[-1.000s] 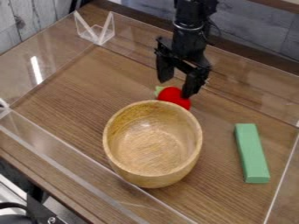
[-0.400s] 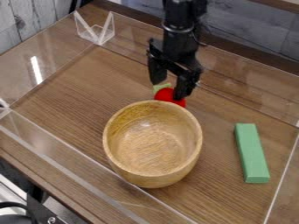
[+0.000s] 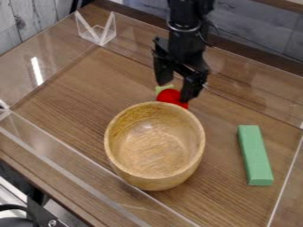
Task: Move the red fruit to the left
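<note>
Hanging straight down over the table (image 3: 71,97), the gripper (image 3: 180,82) has its jaws spread apart and grips nothing. The red fruit (image 3: 174,97) rests on the table just behind the wooden bowl (image 3: 154,144), at the bowl's far rim. The fingertips sit on either side of the fruit; contact appears absent, though the view is too coarse to confirm. A green block (image 3: 253,154) lies to the right of the bowl, well apart from the fruit.
</note>
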{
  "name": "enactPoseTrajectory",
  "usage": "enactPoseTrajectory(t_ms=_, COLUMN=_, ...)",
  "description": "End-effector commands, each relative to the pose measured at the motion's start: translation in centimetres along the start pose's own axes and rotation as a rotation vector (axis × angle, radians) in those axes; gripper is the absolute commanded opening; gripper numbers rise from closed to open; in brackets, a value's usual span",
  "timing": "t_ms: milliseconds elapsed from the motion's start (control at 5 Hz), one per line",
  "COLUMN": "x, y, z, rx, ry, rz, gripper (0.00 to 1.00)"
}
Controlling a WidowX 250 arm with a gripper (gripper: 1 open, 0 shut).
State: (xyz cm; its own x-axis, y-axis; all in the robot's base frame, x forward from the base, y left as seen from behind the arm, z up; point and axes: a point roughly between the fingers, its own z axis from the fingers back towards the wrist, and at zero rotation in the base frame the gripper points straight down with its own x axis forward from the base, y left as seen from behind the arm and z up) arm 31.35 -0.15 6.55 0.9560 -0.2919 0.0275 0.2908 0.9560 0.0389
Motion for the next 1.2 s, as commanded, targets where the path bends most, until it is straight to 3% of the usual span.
enactPoseTrajectory(t_ms=0, x=1.3, y=0.0, z=2.0, rx=0.025, ry=-0.074, rz=-0.005, gripper=1.0)
enactPoseTrajectory(t_ms=200, x=1.7, y=0.2, z=1.8, rx=0.033, ry=-0.073, rz=0.008, gripper=1.0)
enactPoseTrajectory(t_ms=600, x=0.8, y=-0.8, z=3.7, rx=0.049, ry=-0.06, rz=0.156, gripper=1.0)
enactPoseTrajectory(t_ms=800, x=1.0, y=0.7, z=2.4, rx=0.045, ry=-0.052, rz=0.119, gripper=1.0)
enactPoseTrajectory(t_ms=1000, x=0.9, y=2.4, z=2.3, rx=0.043, ry=-0.043, rz=0.101, gripper=1.0)
